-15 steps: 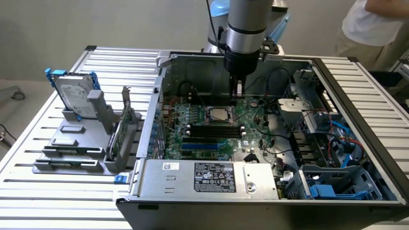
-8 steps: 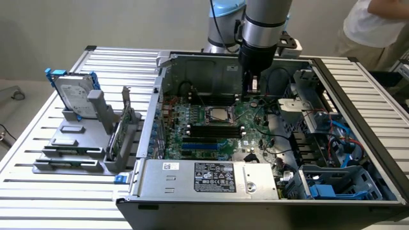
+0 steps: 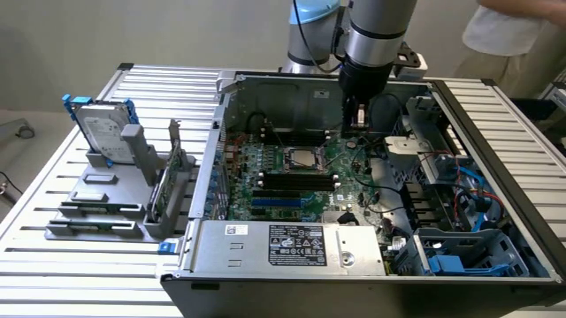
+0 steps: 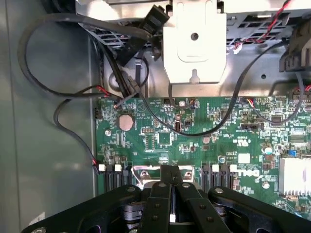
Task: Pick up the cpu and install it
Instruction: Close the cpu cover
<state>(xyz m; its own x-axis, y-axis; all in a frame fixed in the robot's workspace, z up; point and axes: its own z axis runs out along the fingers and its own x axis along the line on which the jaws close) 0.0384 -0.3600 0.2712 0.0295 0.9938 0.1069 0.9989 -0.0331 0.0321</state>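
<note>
My claw (image 4: 171,177) covers most of the socket frame (image 4: 142,171) in the wrist view; I can't see what sits in it. The exterior view's top edge cuts off the person (image 3: 506,28) and the arm (image 3: 380,26), and the label (image 3: 297,244) print is unreadably small.

The motherboard (image 4: 194,131) is green, speckled with small silver and black parts. The cpu (image 3: 303,159) has a dull silver top. The gripper (image 4: 171,171) is black. The hard drive (image 3: 99,129) is silver with 2 blue rails. The table (image 3: 53,265) is pale grey, ribbed in stripes. The power supply (image 3: 292,246) is grey with a black label.
</note>
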